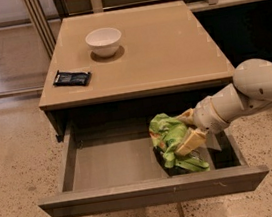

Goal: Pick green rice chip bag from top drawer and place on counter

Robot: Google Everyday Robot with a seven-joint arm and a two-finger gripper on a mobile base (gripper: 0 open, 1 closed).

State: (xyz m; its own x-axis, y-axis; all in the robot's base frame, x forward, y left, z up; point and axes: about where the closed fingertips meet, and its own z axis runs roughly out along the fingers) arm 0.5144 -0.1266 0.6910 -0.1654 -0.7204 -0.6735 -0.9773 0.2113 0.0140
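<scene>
While the top drawer stands open under the desk, the end effector reaches into its right half from the right side; its two tan fingers are closed part way, with a fold of the green rice chip bag pinched between them, one finger on top and one lower down; the white arm behind it comes in over the drawer's right wall. The bag is crumpled and sits in the drawer, right of the middle and close to the front panel; I cannot tell if its bottom touches the drawer floor. There are small marks printed on the bag, but they are too small to read. On the desk a white bowl stands near the back left; a flat black packet lies near the left edge, apart from the bowl; its print cannot be read. The left part of the drawer shows a bare grey floor.
</scene>
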